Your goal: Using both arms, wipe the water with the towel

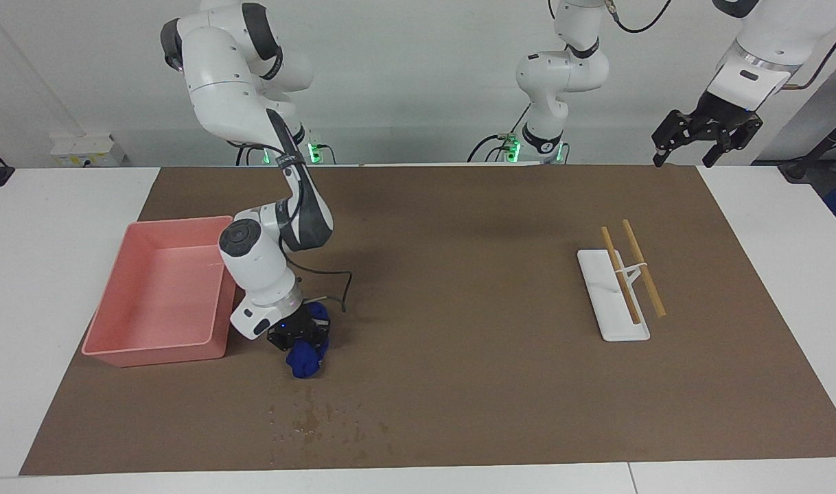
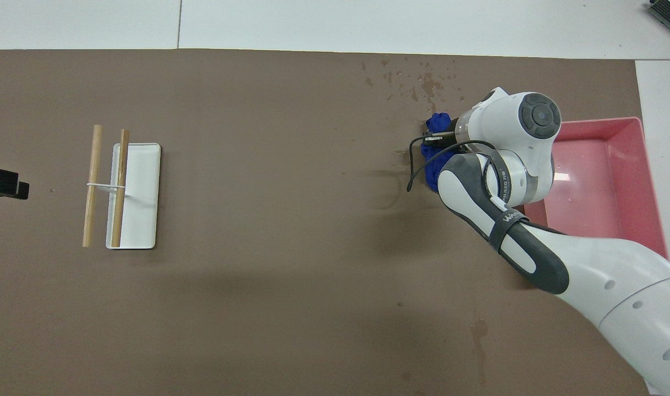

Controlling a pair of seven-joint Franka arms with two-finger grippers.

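Observation:
The royal-blue towel (image 1: 305, 358) (image 2: 439, 121) lies bunched on the brown mat beside the pink tray. My right gripper (image 1: 298, 341) (image 2: 436, 139) is shut on it and presses it down onto the mat. The water (image 1: 314, 417) (image 2: 426, 82) shows as dark blotches on the mat, just farther from the robots than the towel. My left gripper (image 1: 684, 156) (image 2: 7, 187) hangs open and empty, high over the edge of the mat at the left arm's end of the table.
The pink tray (image 1: 150, 354) (image 2: 588, 121) stands beside the right arm's wrist, at the right arm's end. A white dish (image 1: 613, 322) (image 2: 142, 220) with two wooden sticks (image 1: 643, 269) (image 2: 93, 187) across it sits toward the left arm's end.

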